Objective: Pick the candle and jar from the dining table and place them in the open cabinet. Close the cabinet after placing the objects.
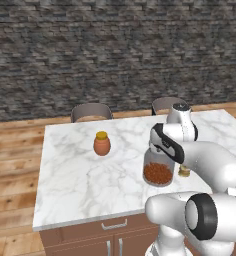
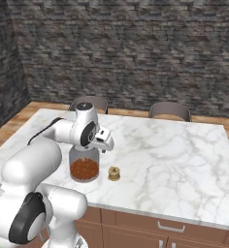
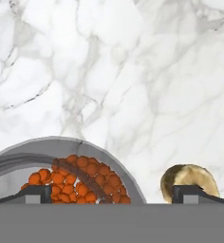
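No readable text, no labels, brands, numbers or signs, nothing written on the jar (image 1: 158,169), the candle (image 2: 114,173), the orange pot (image 1: 102,143) or the desk (image 1: 80,170)

I see a white table (image 1: 70,170) veined with grey marble. On it, a clear jar (image 1: 158,171) of reddish-brown granules, a tan-gold candle (image 2: 114,173) beside it, and an orange pot (image 1: 102,145) with a yellow lid.
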Controlling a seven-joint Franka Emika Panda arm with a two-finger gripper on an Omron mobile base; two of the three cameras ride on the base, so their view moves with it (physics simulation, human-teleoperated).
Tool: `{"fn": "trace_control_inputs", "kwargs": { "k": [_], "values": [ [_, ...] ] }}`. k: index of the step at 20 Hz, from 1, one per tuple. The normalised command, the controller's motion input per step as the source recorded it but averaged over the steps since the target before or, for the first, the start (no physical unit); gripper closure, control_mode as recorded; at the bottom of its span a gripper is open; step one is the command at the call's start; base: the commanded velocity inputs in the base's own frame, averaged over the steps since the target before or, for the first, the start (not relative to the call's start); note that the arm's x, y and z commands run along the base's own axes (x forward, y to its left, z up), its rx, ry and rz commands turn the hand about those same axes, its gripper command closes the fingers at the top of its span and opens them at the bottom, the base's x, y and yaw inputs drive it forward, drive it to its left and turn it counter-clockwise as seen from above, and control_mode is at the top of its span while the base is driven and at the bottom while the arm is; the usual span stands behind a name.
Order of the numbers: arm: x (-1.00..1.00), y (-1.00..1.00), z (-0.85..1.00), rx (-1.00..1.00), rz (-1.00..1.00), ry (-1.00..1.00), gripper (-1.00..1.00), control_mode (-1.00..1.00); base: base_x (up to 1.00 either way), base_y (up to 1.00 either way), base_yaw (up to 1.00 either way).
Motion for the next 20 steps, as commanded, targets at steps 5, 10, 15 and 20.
{"fn": "trace_control_inputs", "kwargs": {
  "k": [5,10,15,20],
  "values": [
    [-0.1,0.01,-0.53,0.0,-0.13,0.0,1.0,-1.0,0.0,0.0,0.0],
    [-0.11,0.0,-0.39,0.0,-0.11,0.0,1.0,-1.0,0.0,0.0,0.0],
    [-0.11,0.0,-0.38,0.0,-0.1,0.0,1.0,-1.0,0.0,0.0,0.0],
    [-0.16,0.0,-0.15,0.0,-0.11,-0.03,1.0,-1.0,0.0,0.0,0.0]
  ]
}}
